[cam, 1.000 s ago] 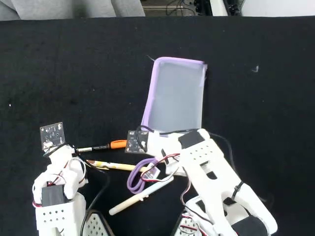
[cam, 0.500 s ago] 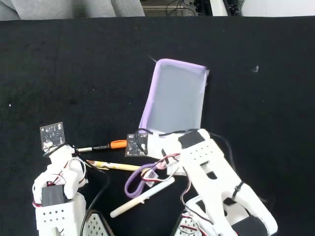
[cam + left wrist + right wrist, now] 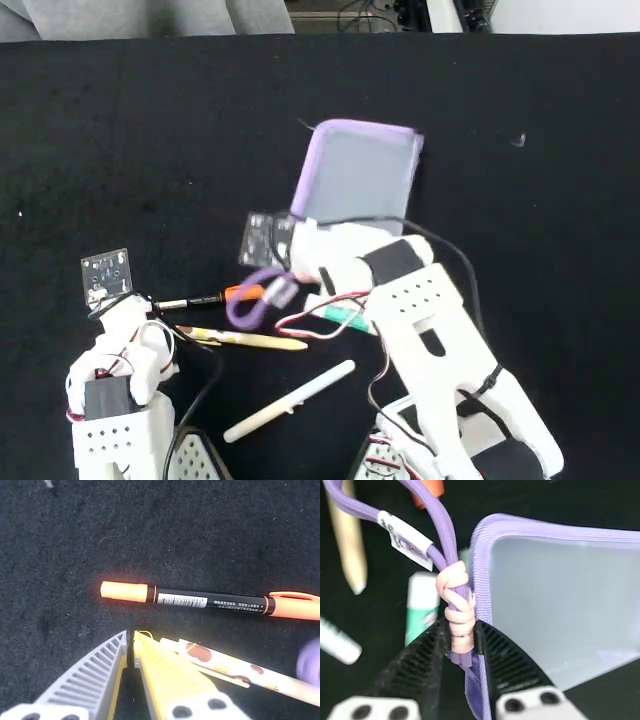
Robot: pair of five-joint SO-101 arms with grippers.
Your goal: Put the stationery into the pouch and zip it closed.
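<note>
The right gripper [image 3: 461, 632] pinched the pouch [image 3: 360, 180] by its cord [image 3: 455, 605]; the left gripper [image 3: 131, 636] was closed, empty. The orange pen [image 3: 210, 601], spotted pen [image 3: 245, 339] and white pen [image 3: 290, 400] lay on the counter [image 3: 150, 150]; loading and zipping not yet done.

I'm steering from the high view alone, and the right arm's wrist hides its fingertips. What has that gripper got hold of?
Observer: The right gripper is shut on the cord loop of the pouch. It clamps the loop's pink-wrapped knot right against the pouch's purple edge.
Operator: And the left gripper, is it carrying a pen?
Observer: No. The left gripper is shut and empty. Its tips are just short of the orange-capped pen, and the spotted pen lies beside it.
</note>
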